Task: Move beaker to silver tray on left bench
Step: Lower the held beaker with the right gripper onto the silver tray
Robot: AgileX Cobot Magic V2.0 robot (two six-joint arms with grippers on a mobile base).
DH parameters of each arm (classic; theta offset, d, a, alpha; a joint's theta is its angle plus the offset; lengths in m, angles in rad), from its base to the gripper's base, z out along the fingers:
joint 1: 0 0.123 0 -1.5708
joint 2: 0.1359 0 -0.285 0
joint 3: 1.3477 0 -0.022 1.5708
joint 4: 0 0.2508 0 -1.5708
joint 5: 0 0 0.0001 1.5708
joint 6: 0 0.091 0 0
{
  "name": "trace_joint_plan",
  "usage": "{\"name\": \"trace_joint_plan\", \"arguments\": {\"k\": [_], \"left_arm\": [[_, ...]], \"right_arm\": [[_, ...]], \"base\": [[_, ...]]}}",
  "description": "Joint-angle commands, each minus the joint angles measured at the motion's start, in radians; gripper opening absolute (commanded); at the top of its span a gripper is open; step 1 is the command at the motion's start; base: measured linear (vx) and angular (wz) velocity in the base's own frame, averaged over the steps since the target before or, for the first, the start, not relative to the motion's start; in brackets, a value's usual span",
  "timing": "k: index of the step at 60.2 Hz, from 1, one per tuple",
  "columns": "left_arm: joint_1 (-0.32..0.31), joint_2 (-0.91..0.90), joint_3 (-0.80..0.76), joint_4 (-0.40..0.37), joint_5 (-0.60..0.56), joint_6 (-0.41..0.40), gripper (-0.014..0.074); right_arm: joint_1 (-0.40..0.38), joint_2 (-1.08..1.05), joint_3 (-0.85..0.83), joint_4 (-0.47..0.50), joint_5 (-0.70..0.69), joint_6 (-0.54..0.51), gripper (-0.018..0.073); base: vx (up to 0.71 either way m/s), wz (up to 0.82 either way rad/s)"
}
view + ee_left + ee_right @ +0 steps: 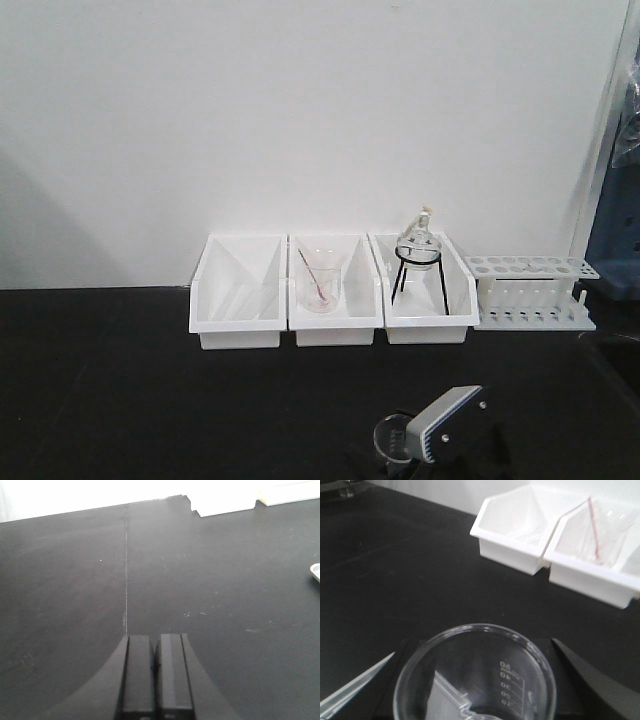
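While the beaker point(475, 677) sits right between the right gripper's point(480, 680) fingers point(592, 680) in the wrist view, I can't tell if the pads are pressing the glass or just flanking it — call the grip state unclear. In the front view the beaker point(392, 438) is low at the frame's bottom edge, partly behind the right gripper point(425, 450); whether it rests on the black bench top point(120, 380) or is already lifted, can't say. It looks empty, with printed marks visible on its wall.

Step in hand, by my read: grasp or early carry — not delivery. The left gripper point(156, 675) has its fingers pressed together, holding nothing, hovering over bare bench.

Behind the beaker stand three white bins point(330, 290) in a row — the middle one holds a bigger beaker with a red-tipped rod point(320, 282), the right one a round flask on a black stand point(417, 262). A white tube rack point(535, 292) is just beside them on the right.

The silver tray point(315, 571) shows only as a sliver at the right edge of the left wrist view, and possibly at the top-left corner of the right wrist view, well apart from the beaker.

Next move calls for a sure hold, keeping the beaker upright, then a sweep left across the bench to the tray, staying clear of the bins.
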Motion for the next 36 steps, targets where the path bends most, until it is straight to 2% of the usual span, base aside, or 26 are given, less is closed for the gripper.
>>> {"name": "trace_joint_plan", "arguments": {"k": [1, 9, 36], "left_arm": [[-0.007, -0.007, 0.020, -0.003, -0.076, -0.002, 0.0001], [-0.007, -0.007, 0.020, -0.003, -0.076, -0.002, 0.0001], [-0.007, -0.007, 0.020, -0.003, -0.076, -0.002, 0.0001]], "right_arm": [[-0.003, 0.066, -0.044, 0.014, -0.183, -0.015, -0.0011], [-0.003, 0.164, -0.044, 0.006, -0.244, -0.015, -0.0011], [-0.003, 0.326, -0.044, -0.001, -0.252, -0.022, 0.0002]], "base": [[0.00, 0.00], [0.00, 0.00], [0.00, 0.00]]}}
